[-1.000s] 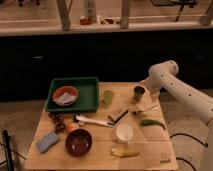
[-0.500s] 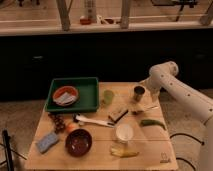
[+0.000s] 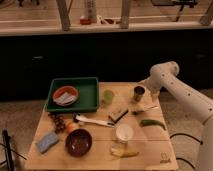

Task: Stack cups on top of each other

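Note:
The dark brownish-olive cup (image 3: 139, 93) stands upright at the back right of the wooden table (image 3: 165, 150). The pale yellow-green cup (image 3: 107, 97) stands upright to its left, next to the green tray (image 3: 87, 102). The two cups are apart. My white arm (image 3: 172, 82) reaches in from the right. Its gripper (image 3: 149, 98) is low over the table, just right of the dark cup and close to it.
The green tray holds an orange bowl (image 3: 65, 94). On the table are a wider white cup (image 3: 124, 132), a dark red bowl (image 3: 78, 141), a blue sponge (image 3: 47, 141), grapes (image 3: 57, 120), a white utensil (image 3: 92, 120), a brown block (image 3: 118, 114), a green vegetable (image 3: 152, 123) and a banana (image 3: 122, 151).

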You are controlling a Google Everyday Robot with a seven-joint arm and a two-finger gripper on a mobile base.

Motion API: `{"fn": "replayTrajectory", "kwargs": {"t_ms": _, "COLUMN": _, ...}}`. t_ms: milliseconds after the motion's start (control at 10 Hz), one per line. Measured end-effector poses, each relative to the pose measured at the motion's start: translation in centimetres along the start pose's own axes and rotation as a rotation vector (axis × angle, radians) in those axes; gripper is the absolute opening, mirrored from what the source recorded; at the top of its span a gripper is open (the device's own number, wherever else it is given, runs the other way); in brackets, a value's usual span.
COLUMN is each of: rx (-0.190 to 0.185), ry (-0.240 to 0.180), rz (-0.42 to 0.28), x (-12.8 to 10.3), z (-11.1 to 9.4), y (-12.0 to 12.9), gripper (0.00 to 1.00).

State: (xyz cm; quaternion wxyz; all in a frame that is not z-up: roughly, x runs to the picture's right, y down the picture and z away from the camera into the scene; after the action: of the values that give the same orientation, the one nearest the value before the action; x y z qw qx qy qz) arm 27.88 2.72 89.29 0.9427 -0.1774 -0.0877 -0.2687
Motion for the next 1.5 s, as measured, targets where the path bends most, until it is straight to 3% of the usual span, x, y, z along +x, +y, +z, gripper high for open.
{"fn": "replayTrajectory", "kwargs": {"t_ms": 500, "rx": 0.008, "ry": -0.04, "rz": -0.038, "x": -1.4, "z": 0.2, "y": -0.7, "gripper": 0.8}}
{"fn": "replayTrajectory", "kwargs": {"t_ms": 1300, "rx": -0.046, "ry": -0.077, "rz": -0.09, "x": -2.8, "z": 3.0, "y": -1.8, "gripper": 0.8}}
{"fn": "replayTrajectory", "kwargs": {"t_ms": 1500, "rx": -0.057, "ry": -0.073, "rz": -0.087, "x": -2.4, "z": 3.5, "y": -1.6, "gripper": 0.72}}
